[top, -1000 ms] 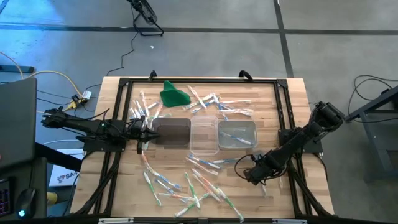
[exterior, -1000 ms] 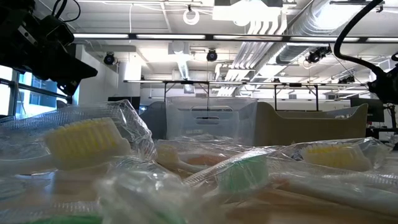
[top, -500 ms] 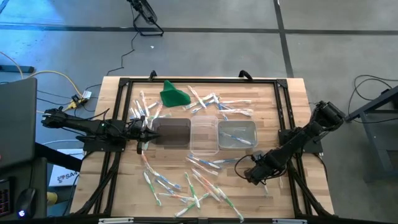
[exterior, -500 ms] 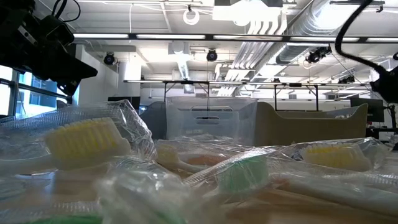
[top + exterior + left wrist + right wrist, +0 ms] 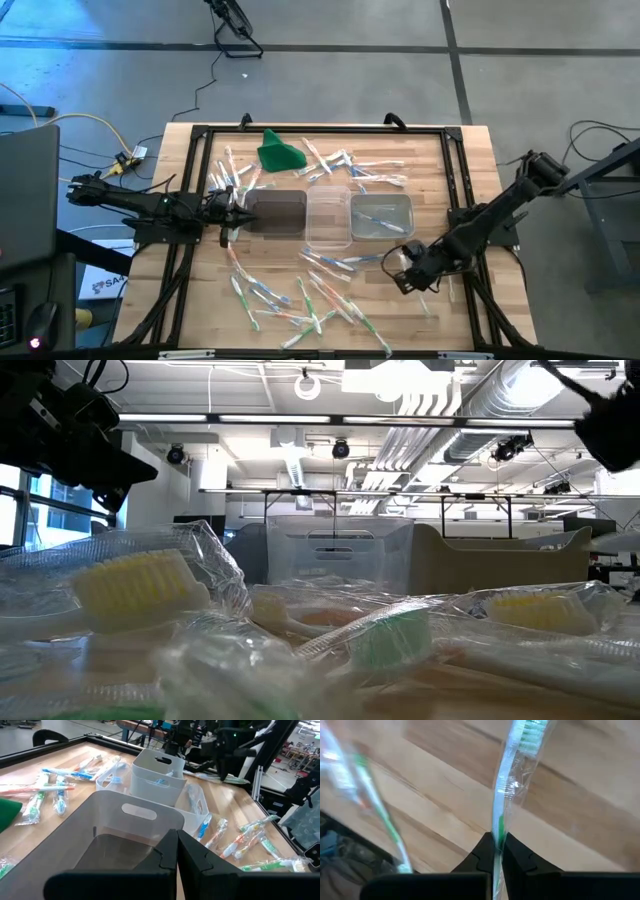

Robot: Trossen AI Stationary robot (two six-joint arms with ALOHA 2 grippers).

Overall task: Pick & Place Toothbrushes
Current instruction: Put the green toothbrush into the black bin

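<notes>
A thin whitish toothbrush with green bristles, sealed in a clear wrapper (image 5: pixel 506 795), is clamped by its handle between the clenched fingers of the right gripper (image 5: pixel 402 275), seen lower right of centre in the high view. In the right wrist view its long axis runs straight out from the fingertips, head farthest away. The clear rectangular plastic tub (image 5: pixel 382 216) with one brush inside lies just above and slightly left of this gripper in the high view, so the right arm is judged the nearer. The left gripper (image 5: pixel 232 212) is shut on nothing, at the left wall of the smoky dark tub (image 5: pixel 274 213). Other wrapped toothbrushes (image 5: pixel 300 300) are scattered over the pale wooden slatted table (image 5: pixel 470 180); a grey concrete floor surrounds it.
</notes>
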